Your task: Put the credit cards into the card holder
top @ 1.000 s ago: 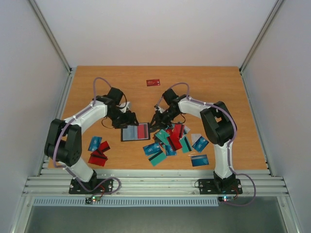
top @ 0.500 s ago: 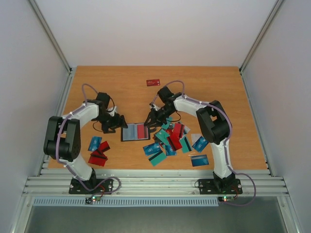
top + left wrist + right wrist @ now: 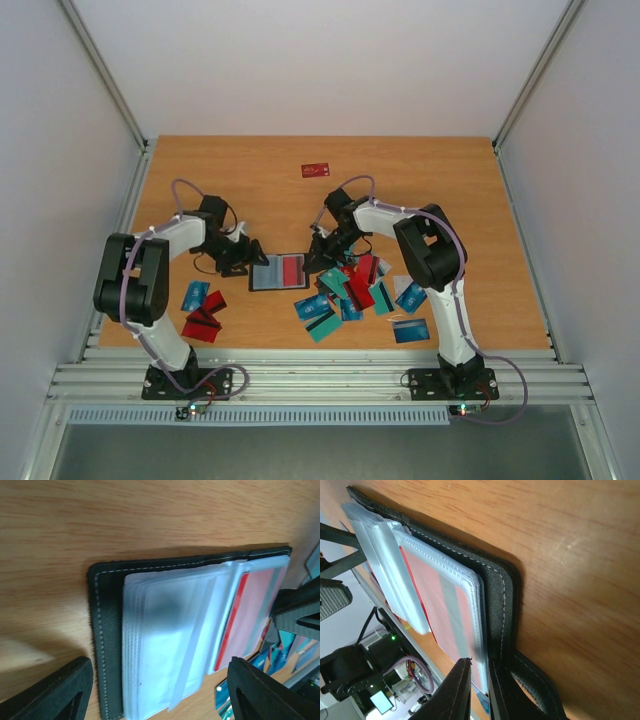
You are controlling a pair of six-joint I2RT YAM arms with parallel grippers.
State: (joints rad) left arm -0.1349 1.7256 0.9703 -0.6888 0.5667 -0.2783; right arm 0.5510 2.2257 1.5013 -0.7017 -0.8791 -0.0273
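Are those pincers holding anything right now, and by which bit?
The right pincer pinches the open card holder by its edge beside the snap tab. The left pincer is open, holding nothing.

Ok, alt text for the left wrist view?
An open black stitched card holder lies on the wooden table, clear plastic sleeves fanned, a red card in one sleeve. The left pincer hangs open over it.

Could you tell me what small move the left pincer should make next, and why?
Probably ease the left pincer down onto the left cover of the card holder: it hangs open over that side, while the right pincer seems to pinch the opposite edge.
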